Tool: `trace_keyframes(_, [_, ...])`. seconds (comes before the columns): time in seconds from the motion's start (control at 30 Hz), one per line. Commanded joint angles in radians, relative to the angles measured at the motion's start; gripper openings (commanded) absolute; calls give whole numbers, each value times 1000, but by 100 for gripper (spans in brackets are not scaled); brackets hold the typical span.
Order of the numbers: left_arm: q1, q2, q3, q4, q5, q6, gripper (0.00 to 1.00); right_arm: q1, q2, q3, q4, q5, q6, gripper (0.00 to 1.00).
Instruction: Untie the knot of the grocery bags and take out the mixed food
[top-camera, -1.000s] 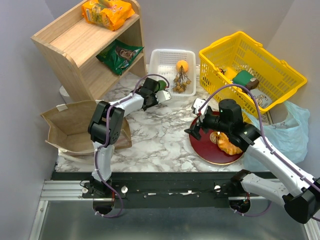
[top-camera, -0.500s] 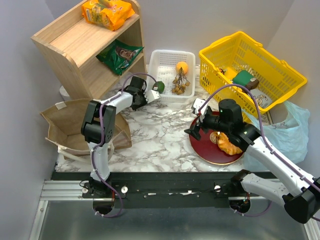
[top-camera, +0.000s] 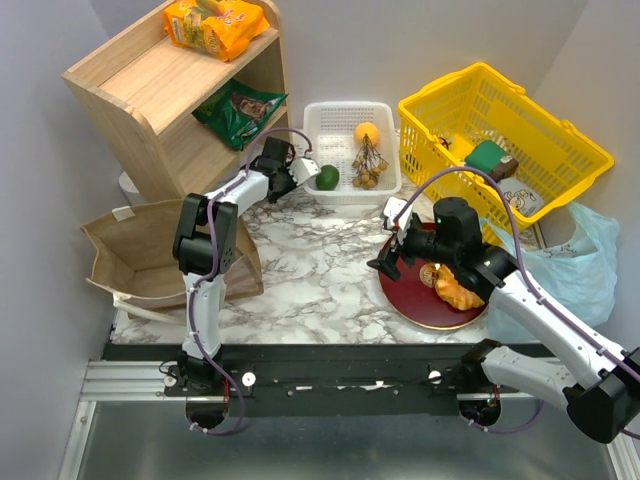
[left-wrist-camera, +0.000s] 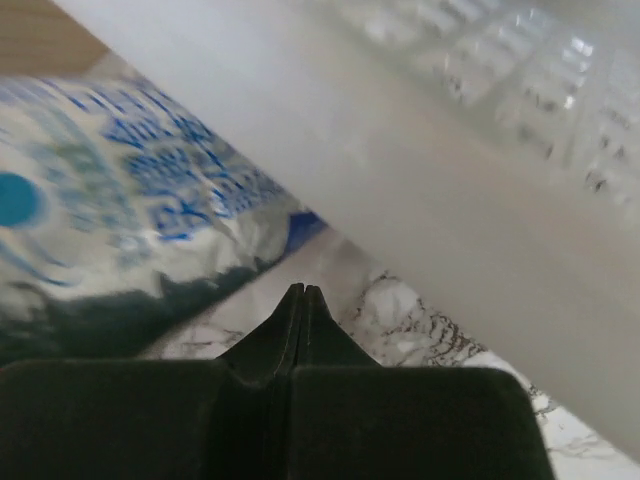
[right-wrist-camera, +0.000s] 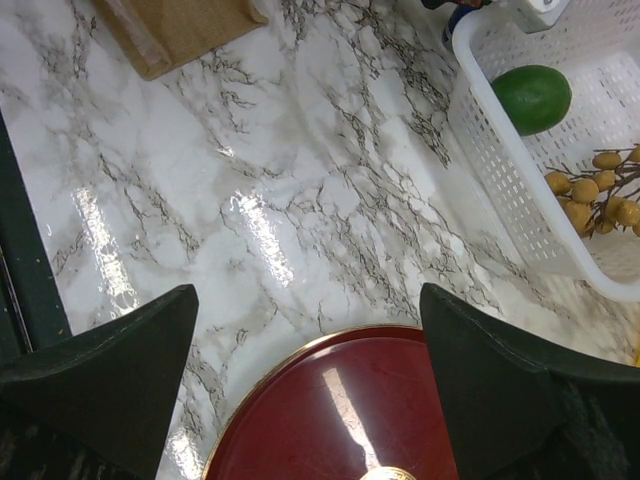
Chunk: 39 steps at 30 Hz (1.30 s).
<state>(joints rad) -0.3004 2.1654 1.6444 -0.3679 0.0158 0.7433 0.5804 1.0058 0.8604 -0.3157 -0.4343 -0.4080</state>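
A dark green round fruit (top-camera: 327, 177) (right-wrist-camera: 532, 97) lies in the left end of the white tray (top-camera: 345, 107), with a brown stemmed bunch (top-camera: 367, 170) (right-wrist-camera: 600, 190) and an orange (top-camera: 367, 132) beside it. My left gripper (top-camera: 303, 175) (left-wrist-camera: 303, 290) is shut and empty, just outside the tray's left wall (left-wrist-camera: 430, 200). My right gripper (top-camera: 385, 265) (right-wrist-camera: 310, 380) stands open over the near-left rim of a dark red plate (top-camera: 410, 300) (right-wrist-camera: 330, 420) that carries an orange-yellow pastry (top-camera: 455, 287). The light blue plastic bag (top-camera: 585, 260) lies at the right and the brown paper bag (top-camera: 150, 255) at the left. The knot does not show.
A wooden shelf (top-camera: 150, 90) at the back left holds orange packets (top-camera: 215, 25) on top and a green packet (top-camera: 240, 110) below. A yellow basket (top-camera: 500, 140) with goods stands at the back right. A silvery packet with blue print (left-wrist-camera: 120, 220) lies by my left fingers.
My left arm has swung back and left toward the shelf, and the green fruit now shows free in the tray. The right arm has hardly moved.
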Motion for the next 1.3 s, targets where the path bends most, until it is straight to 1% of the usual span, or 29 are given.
trace_keyframes(0.0, [6, -24, -63, -6, -17, -30, 0, -7, -9, -30, 15, -9, 5, 99])
trace_keyframes(0.07, [6, -36, -75, -32, 15, -44, 0, -7, -13, -40, 18, -12, 6, 99])
trace_keyframes(0.13, [6, -73, -90, -55, 81, -74, 0, -7, -18, -47, 24, -14, 8, 99])
trace_keyframes(0.2, [4, -122, -118, -40, 130, -82, 0, -7, -19, -58, 30, -14, 9, 99])
trace_keyframes(0.23, [1, -136, -144, -7, 156, -96, 0, -8, -21, -61, 32, -15, 9, 99])
trace_keyframes(0.33, [-12, -151, -153, 23, 206, -111, 0, -7, -21, -67, 36, -15, 8, 99])
trace_keyframes(0.4, [-20, -145, -158, 56, 207, -131, 0, -7, -18, -66, 38, -11, 6, 99])
trace_keyframes(0.43, [-25, -144, -164, 108, 205, -146, 0, -7, -16, -61, 37, -6, 5, 99])
trace_keyframes(0.57, [-25, -105, -137, 207, 229, -292, 0, -7, -7, -40, 18, 3, -5, 99])
trace_keyframes(0.7, [-31, -69, -126, 285, 171, -274, 0, -7, 16, -11, -26, 8, -20, 99])
trace_keyframes(0.73, [-25, -68, -139, 326, 182, -275, 0, -8, 22, -3, -34, 5, -26, 99])
trace_keyframes(0.83, [1, -56, -124, 353, 211, -283, 0, -7, 49, 22, -46, 5, -35, 99])
trace_keyframes(1.0, [14, 11, -41, 339, 199, -279, 0, -7, 94, 58, -43, 2, -45, 99])
trace_keyframes(1.13, [20, 53, 40, 319, 144, -269, 0, -5, 120, 86, -40, 3, -48, 99])
trace_keyframes(1.27, [24, 66, 52, 331, 87, -226, 0, -7, 128, 94, -39, 14, -54, 99])
